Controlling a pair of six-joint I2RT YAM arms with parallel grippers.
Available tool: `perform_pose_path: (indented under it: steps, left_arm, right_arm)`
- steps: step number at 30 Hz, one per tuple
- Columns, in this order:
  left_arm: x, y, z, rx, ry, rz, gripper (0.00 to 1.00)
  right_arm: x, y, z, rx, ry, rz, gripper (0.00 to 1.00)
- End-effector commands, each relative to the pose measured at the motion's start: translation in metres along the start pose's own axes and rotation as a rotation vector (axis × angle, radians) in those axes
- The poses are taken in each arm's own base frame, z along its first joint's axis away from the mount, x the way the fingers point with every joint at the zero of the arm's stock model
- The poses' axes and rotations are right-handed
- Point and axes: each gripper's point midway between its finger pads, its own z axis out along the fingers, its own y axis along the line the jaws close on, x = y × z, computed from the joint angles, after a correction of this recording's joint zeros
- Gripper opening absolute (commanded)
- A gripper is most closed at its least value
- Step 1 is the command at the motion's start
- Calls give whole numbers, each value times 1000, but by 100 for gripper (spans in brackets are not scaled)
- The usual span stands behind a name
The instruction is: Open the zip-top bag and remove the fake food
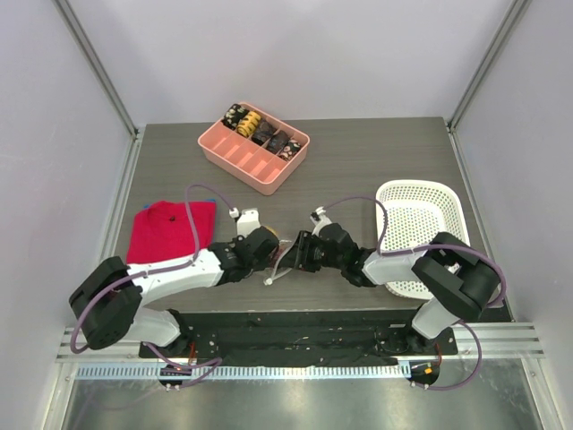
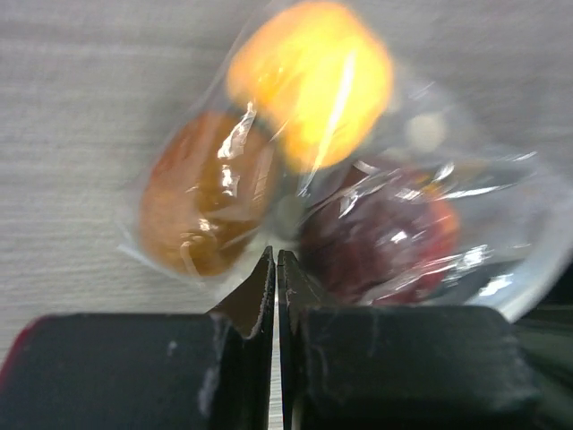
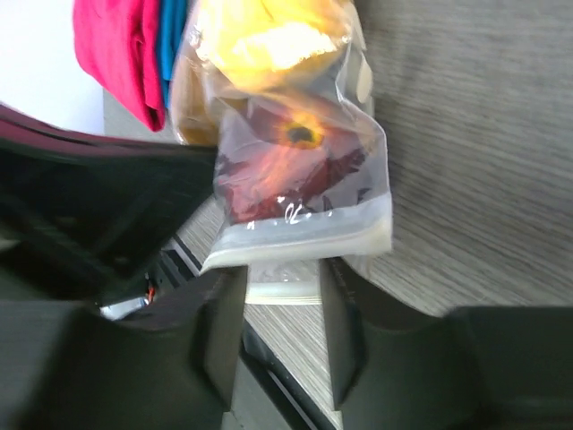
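Left gripper (image 2: 276, 269): jaws clenched, pinching the zip-top bag (image 2: 421, 125) film at the tips. Fake food (image 2: 309, 81) is inside the bag, just ahead of those tips. Right gripper (image 3: 282, 336): jaws parted, the bag's white zip strip (image 3: 300, 237) in and just ahead of the gap; can't tell if they touch it.

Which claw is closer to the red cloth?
Left. The left gripper is just right of the red cloth; the right gripper lies farther right, beyond the left one.

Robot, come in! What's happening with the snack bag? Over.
Left gripper shut on zip-top bag. Right gripper open, jaws astride zip strip. Fake food inside. Nothing blocking.
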Motion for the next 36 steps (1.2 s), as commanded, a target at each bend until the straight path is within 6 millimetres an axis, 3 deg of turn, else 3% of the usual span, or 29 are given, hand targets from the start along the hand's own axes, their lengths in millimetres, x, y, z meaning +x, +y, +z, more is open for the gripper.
perform_pose_path:
  steps: [1,9,15,19,25,29,36]
  left_arm:
    - [10,10,5,-30,12,-9,1]
    - [1,-1,4,1,-1,10,0]
    - [-31,1,-25,15,-87,-37,0]
    - [-50,-2,-30,21,-145,-46,2]
    - [-49,-7,0,-19,-113,5,0]
    - [-52,-26,14,42,-137,31,0]
    - [-28,-33,32,91,-79,52,0]
  right_arm:
    - [-19,18,2,-63,-91,-36,50]
    - [-20,8,7,-45,-106,-64,62]
    - [-24,5,7,-21,-117,-92,67]
    - [-19,2,11,-21,-98,-87,67]
    - [-20,5,11,-36,-102,-85,67]
    - [-22,6,11,-40,-106,-89,67]
    - [-27,1,15,-28,-112,-121,73]
